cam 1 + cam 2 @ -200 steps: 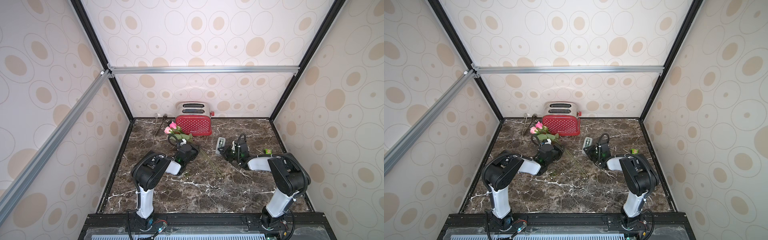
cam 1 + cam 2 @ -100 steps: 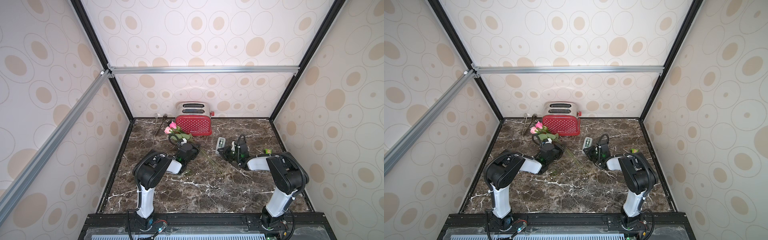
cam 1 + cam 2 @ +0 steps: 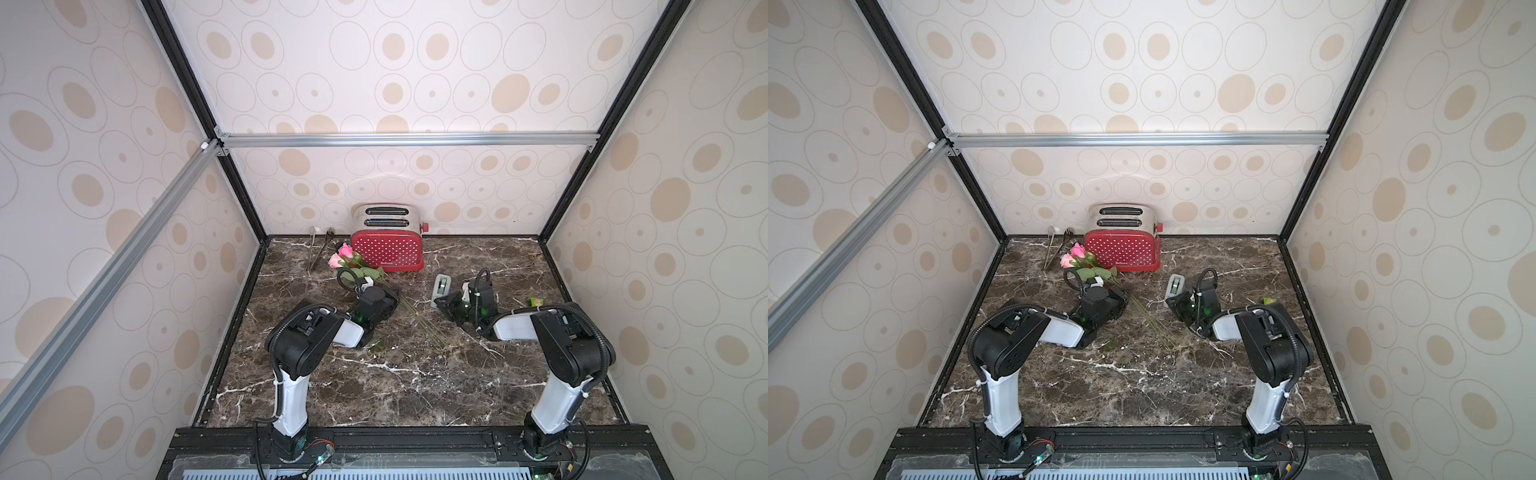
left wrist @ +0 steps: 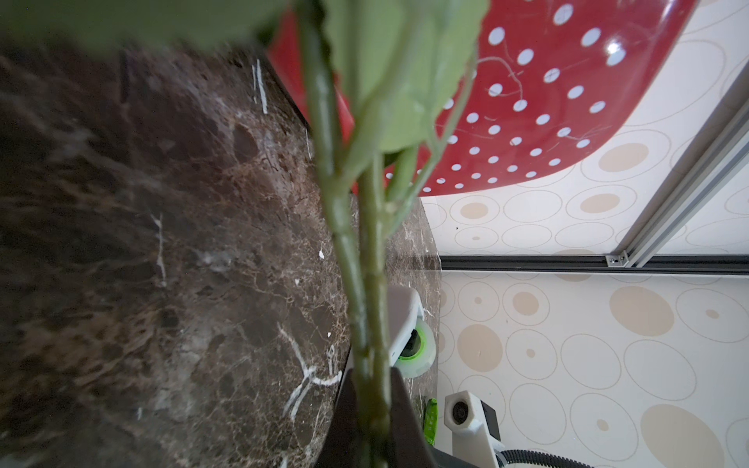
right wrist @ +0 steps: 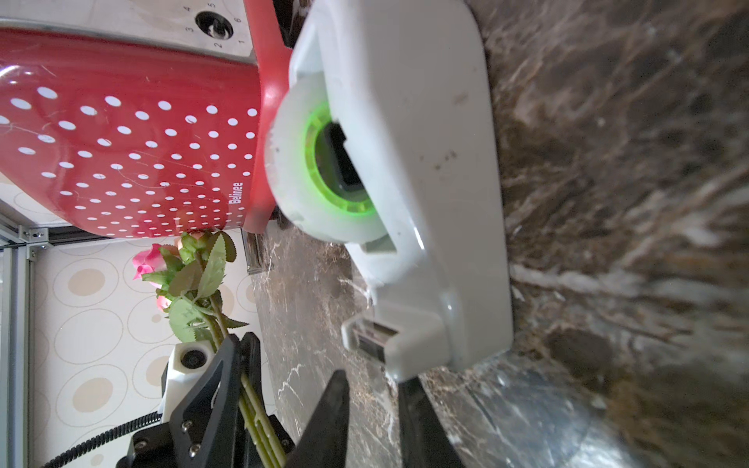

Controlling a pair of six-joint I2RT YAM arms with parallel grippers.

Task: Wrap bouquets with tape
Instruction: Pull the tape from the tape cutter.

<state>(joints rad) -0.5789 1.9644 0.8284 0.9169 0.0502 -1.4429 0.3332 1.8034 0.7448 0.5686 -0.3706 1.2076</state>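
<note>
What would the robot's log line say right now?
left jaws: shut on bouquets stems | right jaws: open, at tape dispenser's cutter end

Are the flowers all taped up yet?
Not yet. Done: the left hand has the roses gathered, shut on their stems. In hand: the right hand is open at the cutter end of the tape dispenser; I can't see any tape pulled out. Left: pull tape, wrap it round the stems.

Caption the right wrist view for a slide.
The right gripper, jaws apart, faces the tape dispenser; the left gripper clamps the rose stems.
</note>
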